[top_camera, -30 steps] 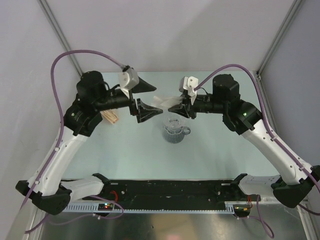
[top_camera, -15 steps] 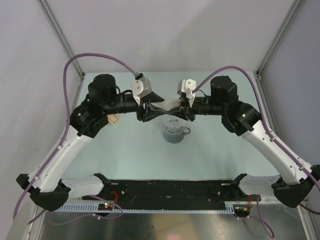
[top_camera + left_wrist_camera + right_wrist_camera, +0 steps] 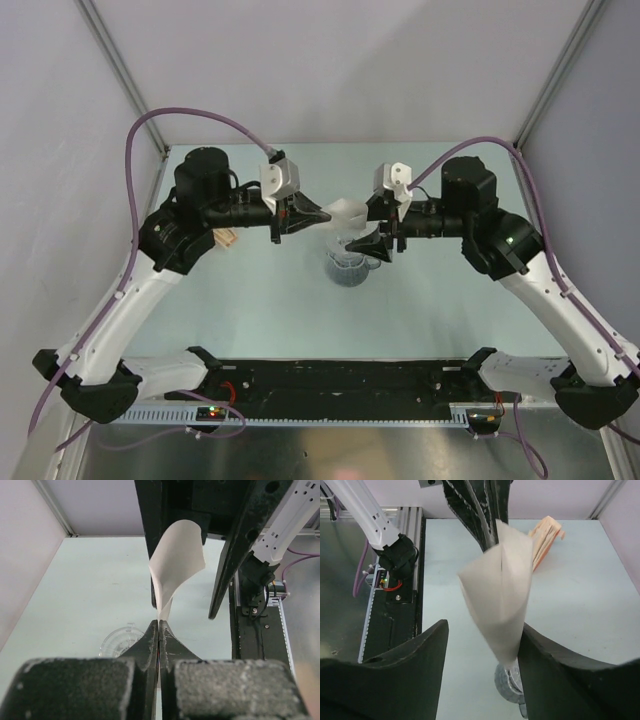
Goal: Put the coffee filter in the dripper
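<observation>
Handover | coffee filter [image 3: 177,562] now pinched at its edge by the fully closed left end effector [image 3: 158,625] | right end effector [image 3: 482,632] has been opened, jaws parted either side, nothing held | dripper [image 3: 348,266] seen below both end effectors | gripping by right arm judged next

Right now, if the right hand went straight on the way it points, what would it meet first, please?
The coffee filter: it hangs between the right hand's open fingers, pinched by the shut left hand beyond, though depth is unclear.
</observation>
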You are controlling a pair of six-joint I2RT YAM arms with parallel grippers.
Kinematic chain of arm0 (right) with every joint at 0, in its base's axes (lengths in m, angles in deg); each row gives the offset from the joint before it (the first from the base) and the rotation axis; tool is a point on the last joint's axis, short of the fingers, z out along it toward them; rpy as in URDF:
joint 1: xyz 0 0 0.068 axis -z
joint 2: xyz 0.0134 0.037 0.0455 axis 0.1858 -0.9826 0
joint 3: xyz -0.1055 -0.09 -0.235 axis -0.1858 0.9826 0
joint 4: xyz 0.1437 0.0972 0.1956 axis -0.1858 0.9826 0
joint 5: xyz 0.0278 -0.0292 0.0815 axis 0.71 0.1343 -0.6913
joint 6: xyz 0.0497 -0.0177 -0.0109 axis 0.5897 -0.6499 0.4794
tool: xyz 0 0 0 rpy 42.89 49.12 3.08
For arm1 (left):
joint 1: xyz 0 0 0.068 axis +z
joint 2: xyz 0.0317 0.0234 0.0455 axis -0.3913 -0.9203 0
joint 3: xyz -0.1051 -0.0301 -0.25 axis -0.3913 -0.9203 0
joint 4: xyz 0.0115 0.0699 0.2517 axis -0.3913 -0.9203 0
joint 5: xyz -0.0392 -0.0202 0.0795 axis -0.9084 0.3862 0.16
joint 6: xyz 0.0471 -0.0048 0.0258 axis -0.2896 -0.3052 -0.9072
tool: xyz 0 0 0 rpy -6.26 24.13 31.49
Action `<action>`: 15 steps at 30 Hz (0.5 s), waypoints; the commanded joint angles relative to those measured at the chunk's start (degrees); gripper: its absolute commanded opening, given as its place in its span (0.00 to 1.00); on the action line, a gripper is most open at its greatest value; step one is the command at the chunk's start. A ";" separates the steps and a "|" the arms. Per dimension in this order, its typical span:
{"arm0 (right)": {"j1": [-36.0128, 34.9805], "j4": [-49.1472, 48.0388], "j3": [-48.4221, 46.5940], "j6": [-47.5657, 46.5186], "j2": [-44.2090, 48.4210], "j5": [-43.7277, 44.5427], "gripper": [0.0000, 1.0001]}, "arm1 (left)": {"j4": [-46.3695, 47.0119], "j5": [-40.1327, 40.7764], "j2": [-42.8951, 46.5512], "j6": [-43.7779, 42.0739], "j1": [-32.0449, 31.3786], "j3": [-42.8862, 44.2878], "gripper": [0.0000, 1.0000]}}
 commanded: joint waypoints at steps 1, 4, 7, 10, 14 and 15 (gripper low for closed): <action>2.88 2.60 -0.29 3.10 2.40 -6.08 0.61 | 0.93 -5.28 1.50 -1.98 0.92 1.08 0.00; 3.55 1.95 -0.28 3.85 2.53 -7.65 0.55 | 0.94 -6.48 1.01 -1.16 0.93 1.55 0.00; 3.75 0.46 -0.31 4.78 2.50 -8.36 0.40 | 0.88 -6.58 0.74 -0.81 0.99 1.66 0.00; 4.03 -0.05 -0.30 4.49 2.81 -8.71 0.20 | 0.94 -6.06 0.69 -0.85 1.00 1.75 0.00; 5.04 0.46 -0.34 3.35 3.55 -9.61 0.02 | 0.95 -5.76 0.67 -0.95 1.03 1.65 0.00; 5.27 0.51 -0.34 3.21 3.72 -9.75 0.01 | 0.94 -5.77 0.69 -0.93 1.02 1.57 0.00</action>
